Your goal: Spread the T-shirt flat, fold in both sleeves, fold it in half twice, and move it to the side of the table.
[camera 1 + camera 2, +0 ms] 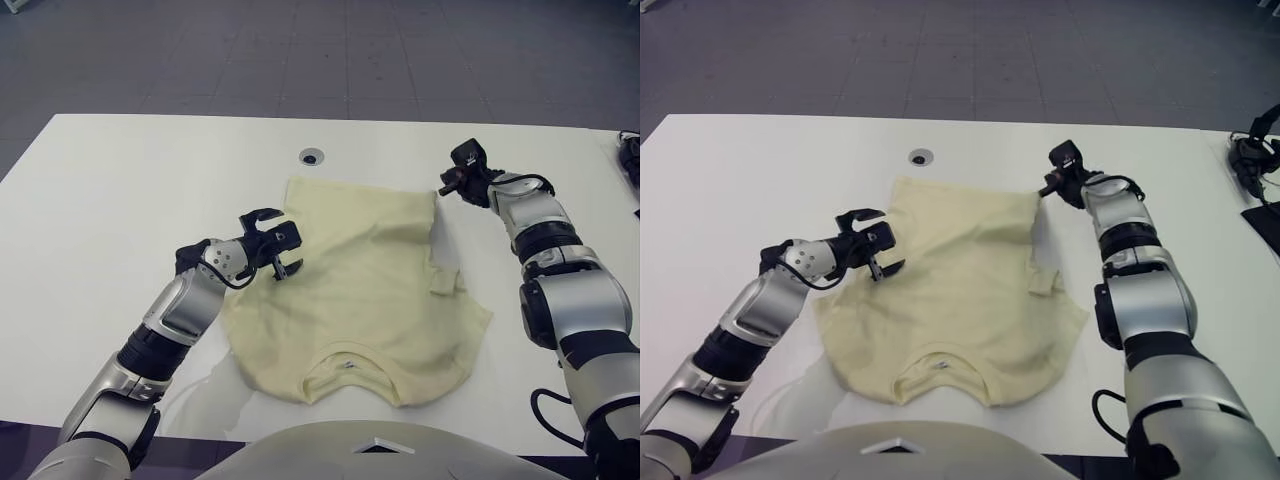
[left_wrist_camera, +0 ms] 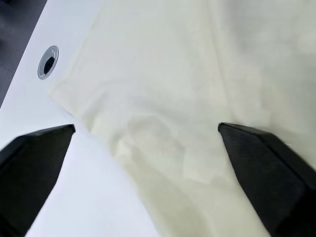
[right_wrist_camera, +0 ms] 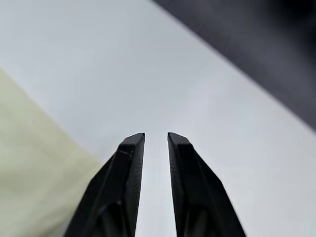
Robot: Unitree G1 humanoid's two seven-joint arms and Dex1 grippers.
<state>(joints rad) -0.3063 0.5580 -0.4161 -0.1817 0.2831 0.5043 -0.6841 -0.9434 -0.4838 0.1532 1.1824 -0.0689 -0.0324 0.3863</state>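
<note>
Left eye view: the T-shirt (image 1: 370,290) lies centred on the table (image 1: 120,200), collar at 6 o'clock. The left gripper (image 1: 283,245), fingers wide apart, hovers over its 9 o'clock edge. The right gripper (image 1: 445,188), fingers nearly together with no cloth between, sits at the 1 o'clock hem corner. Risk: an off-edge pinch would drag the T-shirt askew. The left sleeve is hard to make out beside the arm.
</note>
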